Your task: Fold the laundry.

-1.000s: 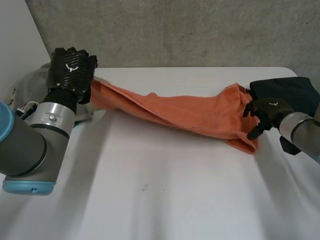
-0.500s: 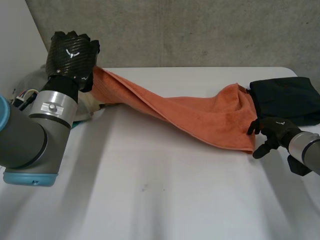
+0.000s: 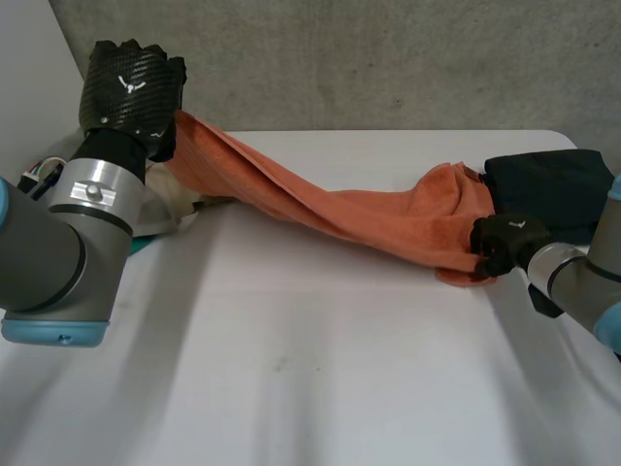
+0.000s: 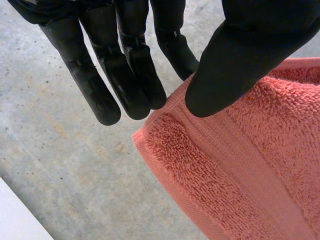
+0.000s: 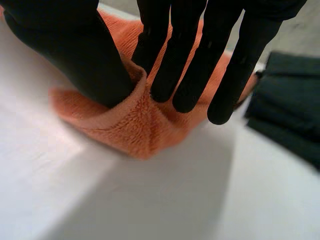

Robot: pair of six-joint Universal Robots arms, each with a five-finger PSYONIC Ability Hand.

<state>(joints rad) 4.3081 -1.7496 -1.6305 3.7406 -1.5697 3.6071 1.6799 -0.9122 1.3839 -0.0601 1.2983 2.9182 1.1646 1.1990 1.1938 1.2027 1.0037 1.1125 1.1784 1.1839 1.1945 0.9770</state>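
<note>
Head view shows the orange towel point(image 3: 369, 218) drawn into a long, twisted band across the white table point(image 3: 291, 388). Its long axis slopes from the left hand point(image 3: 131, 92), raised over the far left corner, down to the right hand point(image 3: 500, 245), low at the table's right side. Each hand has one end, so the next move likely turns on pulling apart along that line to open the twist. In the left wrist view, thumb and straight fingers pinch a hemmed corner. In the right wrist view, thumb and fingers nip a bunched fold that rests on the table. The towel is thick looped terry with a flat woven border, soft and limp. A folded dark cloth point(image 3: 553, 180) lies just beside the right end.
</note>
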